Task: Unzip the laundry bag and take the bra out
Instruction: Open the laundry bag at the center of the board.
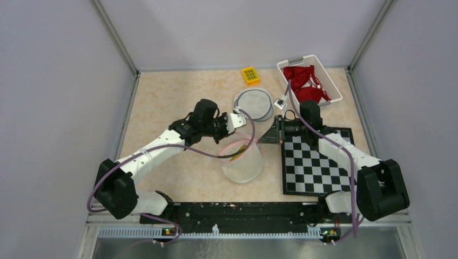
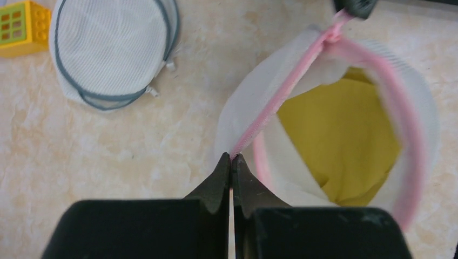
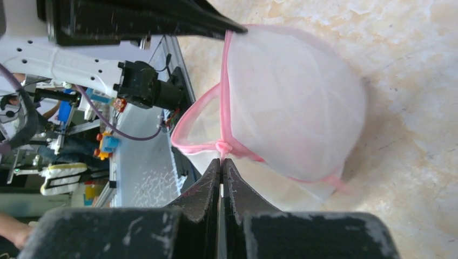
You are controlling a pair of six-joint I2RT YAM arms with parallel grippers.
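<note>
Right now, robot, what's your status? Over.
Both shut: left gripper, right gripper pinching laundry bag zipper ends. Bag unzipped, yellow bra inside, not out. Nothing blocking the opening.

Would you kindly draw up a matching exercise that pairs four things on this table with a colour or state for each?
Things: 1 laundry bag; 2 mesh pouch; 3 toy brick; 4 basket.
Descriptions: A holds red garments; B pink zip, yellow cloth inside; C grey rim, lying flat; D yellow, by the table's far edge.
Pairs: 1-B, 2-C, 3-D, 4-A.
</note>
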